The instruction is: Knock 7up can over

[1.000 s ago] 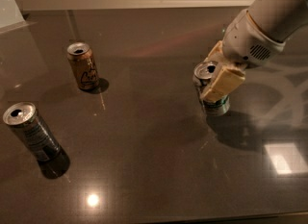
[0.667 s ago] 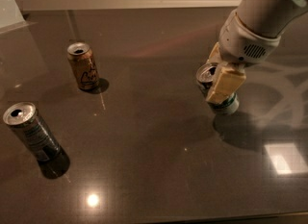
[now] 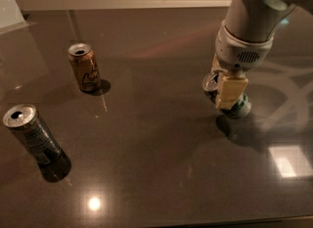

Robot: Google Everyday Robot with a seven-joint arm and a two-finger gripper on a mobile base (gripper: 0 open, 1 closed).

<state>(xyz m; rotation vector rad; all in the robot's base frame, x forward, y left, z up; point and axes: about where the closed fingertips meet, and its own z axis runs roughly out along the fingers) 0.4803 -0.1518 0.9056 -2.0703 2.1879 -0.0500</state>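
Observation:
The 7up can (image 3: 240, 107) is at the right of the dark table, silver-white with green near its base. It leans over, its silver top (image 3: 211, 81) pointing up and to the left. My gripper (image 3: 227, 94) comes down from the upper right on the white arm (image 3: 249, 26) and sits right at the can, covering its middle. The gripper's cream tip lies across the can's front.
A brown-gold can (image 3: 86, 68) stands at the left back. A dark grey-black can (image 3: 33, 135) stands at the left front. The glossy dark tabletop (image 3: 156, 139) shows light reflections at the front and right. A pale wall runs along the back edge.
The arm has swung more upright and shifted slightly left. The 7up can under the gripper has gone from nearly upright to leaning, its base sliding right.

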